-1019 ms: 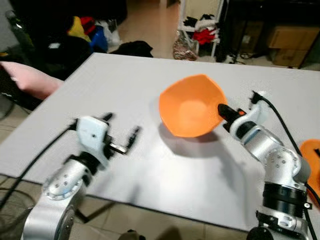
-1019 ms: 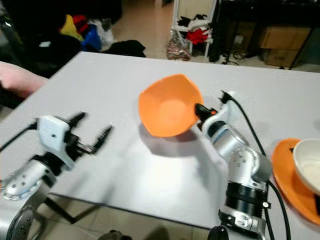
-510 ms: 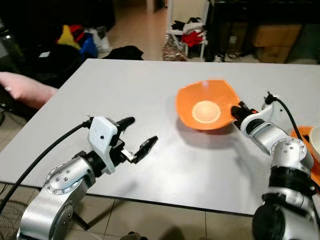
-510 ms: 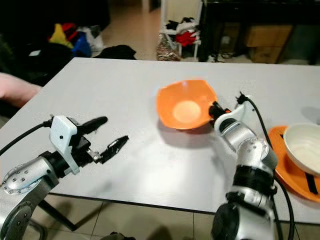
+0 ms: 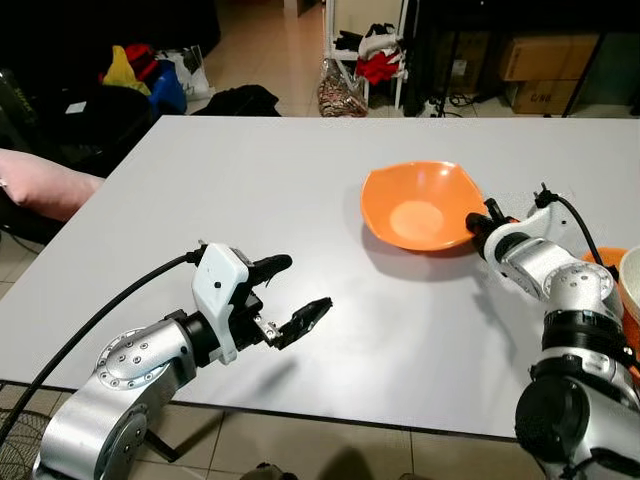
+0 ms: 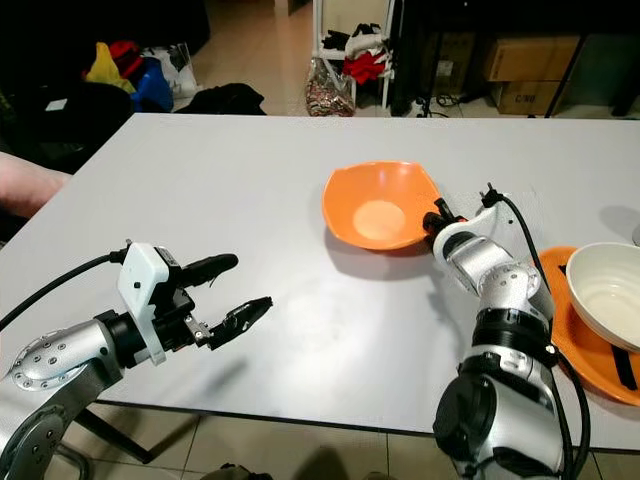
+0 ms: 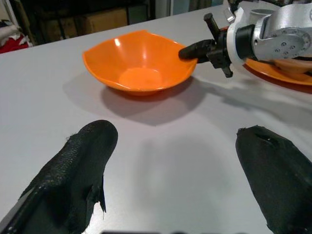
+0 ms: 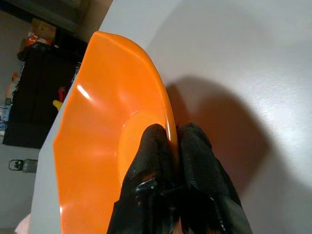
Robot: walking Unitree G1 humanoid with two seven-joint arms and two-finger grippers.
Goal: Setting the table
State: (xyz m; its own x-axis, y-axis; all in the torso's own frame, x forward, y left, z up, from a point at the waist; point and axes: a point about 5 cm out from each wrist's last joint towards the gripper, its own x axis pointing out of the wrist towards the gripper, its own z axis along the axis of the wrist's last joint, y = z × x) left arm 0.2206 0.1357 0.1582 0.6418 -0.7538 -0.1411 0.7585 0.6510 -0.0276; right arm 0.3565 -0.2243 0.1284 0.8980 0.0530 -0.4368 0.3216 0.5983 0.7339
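Lowering from the steep tilt of a second before, the orange bowl (image 5: 420, 205) sat nearly level and low over the white surface (image 5: 250, 180), its opening facing up. The whole scene had also slid across the head views, so the camera itself had moved. The bowl lay around the middle of the surface's width in view, about midway between the near and far edges, with a dark shadow close beneath it. Whether its base actually touched the surface could not be told.

The right gripper (image 8: 171, 146) pinched the bowl's rim, one black finger inside the wall and the other outside, pressed together on the thin plastic. The bowl was glossy orange with a wavy, slightly squared rim and a paler round floor at its centre.

The left gripper (image 6: 228, 288) hovered over the near-left part of the surface, well apart from the bowl, its fingers (image 7: 80, 161) spread and holding nothing.

Near the right edge, a white bowl (image 6: 610, 295) rested on an orange plate (image 6: 580, 350). At the left edge, a pink cushion (image 5: 45, 185) lay just beside the surface.
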